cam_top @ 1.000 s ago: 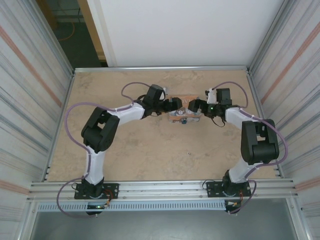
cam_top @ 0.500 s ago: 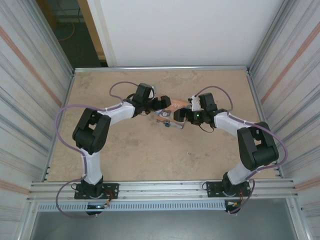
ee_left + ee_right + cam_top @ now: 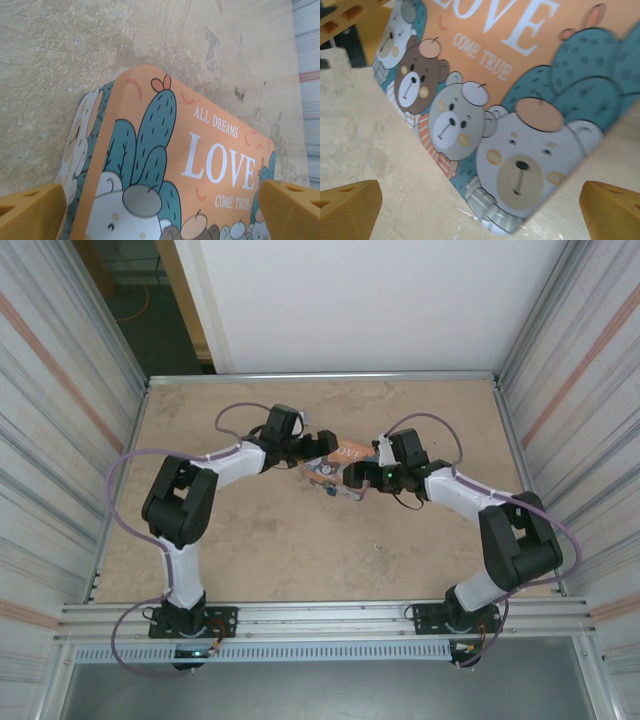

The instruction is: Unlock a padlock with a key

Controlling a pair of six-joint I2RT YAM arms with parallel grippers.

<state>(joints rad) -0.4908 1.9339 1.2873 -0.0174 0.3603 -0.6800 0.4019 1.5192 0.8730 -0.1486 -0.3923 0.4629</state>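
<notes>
Left wrist view: left fingers (image 3: 30,212) released, orange rectangular "LOVE" picture tin (image 3: 175,165) between them on the beige worktop (image 3: 60,50); right wrist view: right fingers (image 3: 347,207) equally released, its corner between them.

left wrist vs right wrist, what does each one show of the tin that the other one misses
Left wrist: the words ALL DREAMS above LOVE.
Right wrist: the bears' whole faces, brown bear, grey bear and white bear.
Both: the orange tin, its LOVE lettering, teal cacti and the beige table.
</notes>
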